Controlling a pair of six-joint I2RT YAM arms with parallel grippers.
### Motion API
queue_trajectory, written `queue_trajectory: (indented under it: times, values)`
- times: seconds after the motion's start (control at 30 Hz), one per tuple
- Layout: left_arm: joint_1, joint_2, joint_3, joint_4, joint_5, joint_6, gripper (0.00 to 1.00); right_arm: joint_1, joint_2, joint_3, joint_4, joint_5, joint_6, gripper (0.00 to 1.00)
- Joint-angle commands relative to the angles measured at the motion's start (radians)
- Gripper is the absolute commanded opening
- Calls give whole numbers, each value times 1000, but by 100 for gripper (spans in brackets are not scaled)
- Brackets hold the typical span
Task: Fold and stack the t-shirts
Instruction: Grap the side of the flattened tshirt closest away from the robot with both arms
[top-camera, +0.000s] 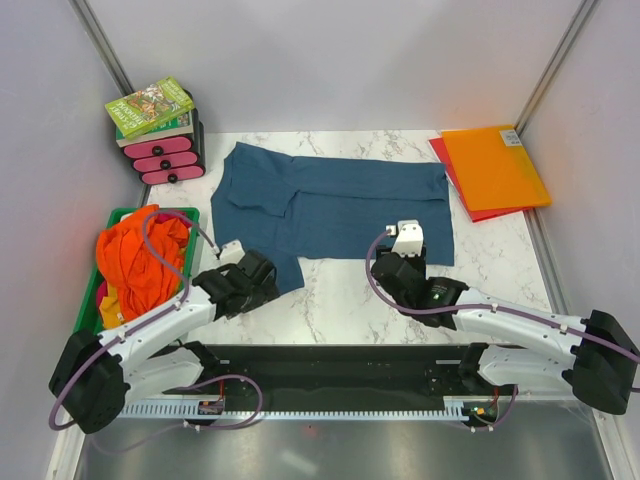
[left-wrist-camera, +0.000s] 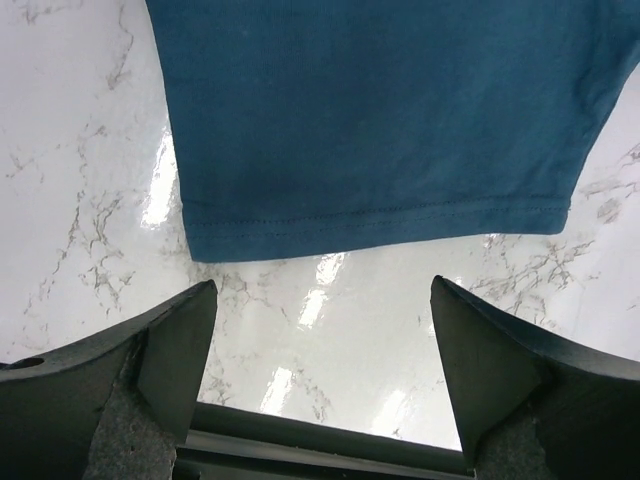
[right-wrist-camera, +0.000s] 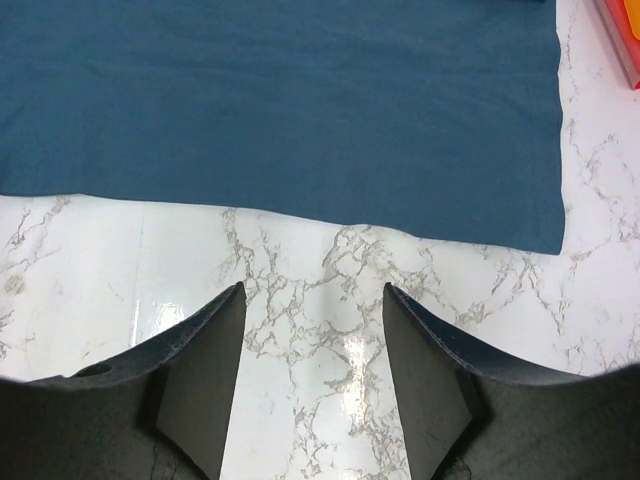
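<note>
Teal t-shirt flat on bench, both grippers at its near edge, nothing gripped.

Marble bench (top-camera: 340, 300) carries 1 dark teal-blue t-shirt (top-camera: 340, 205), spread flat across the middle, 1 sleeve pointing toward the arms. Crumpled orange t-shirts (top-camera: 140, 260) are piled in a green bin (top-camera: 190, 215) at the left edge. 2 flat folders lie at the far right corner, orange folder (top-camera: 495, 165) overlapping red folder (top-camera: 470, 205). A book (top-camera: 150, 105) rests on a pink-and-black stack (top-camera: 165, 160) at far left. Left gripper (left-wrist-camera: 322, 283): jaws wide, empty, over bare marble just short of the sleeve hem. Right gripper (right-wrist-camera: 313, 288): jaws parted more narrowly, empty, just short of the shirt's near edge.
</note>
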Motion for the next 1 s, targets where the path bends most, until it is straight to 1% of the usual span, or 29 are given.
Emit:
queue_trajectory:
  times: [0.0, 0.07, 0.1, 0.2, 0.43, 0.57, 0.63, 0.73, 0.77, 0.83, 0.87, 0.97]
  values:
    - [1, 18, -20, 75, -62, -28, 94, 5, 6, 9, 6, 7, 14, 65]
    - [3, 54, -12, 89, -58, -9, 93, 6, 14, 8, 13, 1, 15, 65]
    - [7, 98, -2, 95, -56, -6, 88, 5, 17, 8, 15, 1, 14, 65]
    - [10, 152, 29, 123, -47, 28, 76, 5, 19, 0, 18, -1, 18, 65]
    - [16, 225, 50, 186, -56, 58, 75, 5, 10, -20, 27, -10, 17, 65]
    - [24, 262, 32, 192, -46, 46, 75, 6, 14, -26, 36, -13, 15, 65]
    - [35, 272, 17, 198, -26, 41, 74, 5, 19, -26, 36, -15, 17, 65]
    - [39, 284, 5, 196, -6, 35, 66, 5, 25, -25, 38, -13, 18, 65]
    - [41, 284, -2, 196, -1, 35, 58, 5, 26, -23, 40, -13, 17, 65]
    - [47, 282, -8, 199, 11, 37, 49, 5, 28, -20, 40, -12, 17, 65]
    - [50, 281, -12, 198, 14, 38, 42, 5, 28, -22, 38, -13, 17, 65]
    - [58, 276, -15, 199, 26, 43, 32, 6, 29, -20, 40, -19, 26, 65]
